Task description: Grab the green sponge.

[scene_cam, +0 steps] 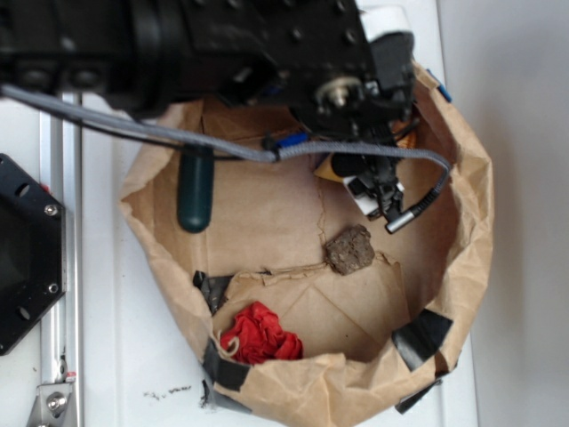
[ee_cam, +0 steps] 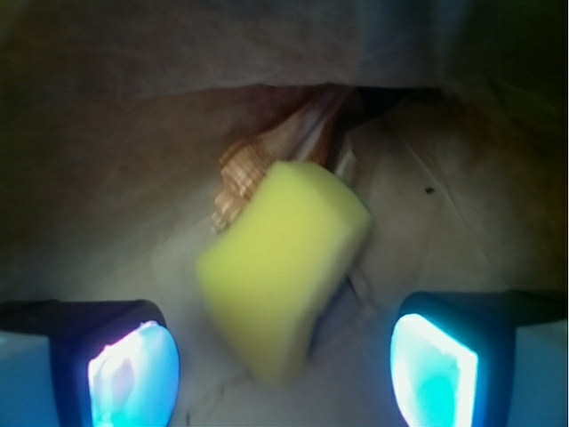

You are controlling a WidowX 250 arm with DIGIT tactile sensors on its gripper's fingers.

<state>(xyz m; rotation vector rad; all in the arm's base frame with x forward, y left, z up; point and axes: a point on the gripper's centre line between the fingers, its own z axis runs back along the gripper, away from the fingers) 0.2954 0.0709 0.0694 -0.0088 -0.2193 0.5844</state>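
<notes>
The green sponge (ee_cam: 280, 267) is a yellow foam wedge with rounded corners, lying on the paper floor in the middle of the wrist view. Its near tip reaches down between my two glowing blue pads (ee_cam: 133, 374), with wide gaps on both sides and no contact. My gripper (ee_cam: 284, 378) is open around that tip. From the exterior view the gripper (scene_cam: 378, 191) hangs inside the bag at the upper right, and only a yellow sliver of the sponge (scene_cam: 327, 167) shows beside it, the rest hidden under the arm.
Everything sits in a brown paper bag (scene_cam: 462, 205) with raised crumpled walls. Inside lie a dark green capsule (scene_cam: 196, 189), a brown rock-like lump (scene_cam: 348, 249) and a red cloth wad (scene_cam: 260, 334). A ribbed brown object (ee_cam: 242, 173) touches the sponge's far side. A metal rail (scene_cam: 67, 267) runs at left.
</notes>
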